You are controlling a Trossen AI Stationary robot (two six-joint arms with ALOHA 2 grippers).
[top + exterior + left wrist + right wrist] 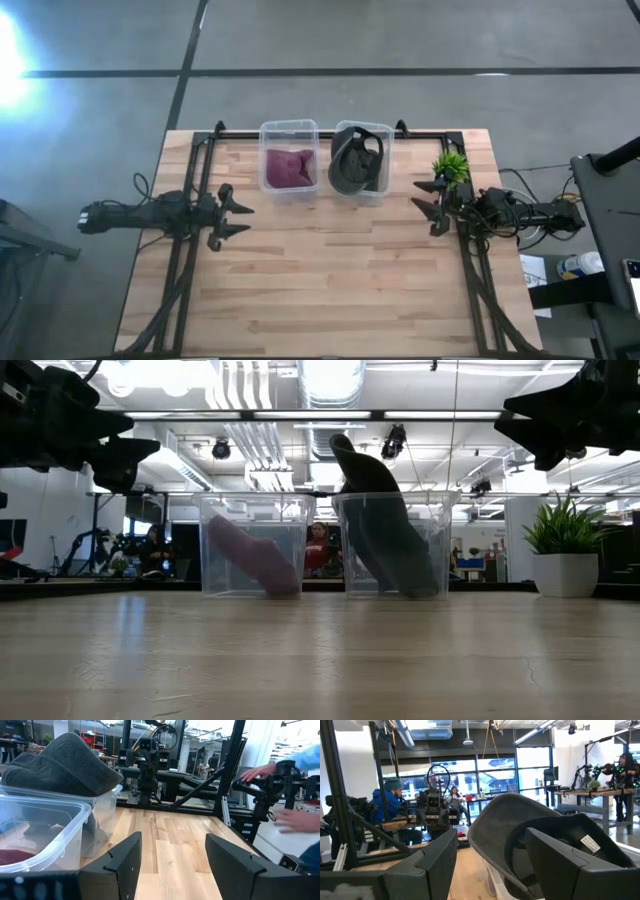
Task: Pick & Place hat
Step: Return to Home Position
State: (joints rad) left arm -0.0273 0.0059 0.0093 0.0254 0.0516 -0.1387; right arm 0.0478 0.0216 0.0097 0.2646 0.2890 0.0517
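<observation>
A dark grey cap [356,162] sits in the right clear plastic bin [386,135], its brim sticking up above the rim [362,470]; it also shows in the left wrist view [65,762] and the right wrist view [520,835]. A maroon hat [288,168] lies in the left clear bin [289,125], leaning on its wall [250,555]. My left gripper [240,218] is open, above the table's left side, away from both bins. My right gripper [424,204] is open, above the right side, beside the cap's bin.
A small potted plant [450,166] stands near the table's far right corner, close to my right gripper. Both bins stand along the far edge. The wooden table's middle and near part [330,280] holds nothing. People show in the room beyond.
</observation>
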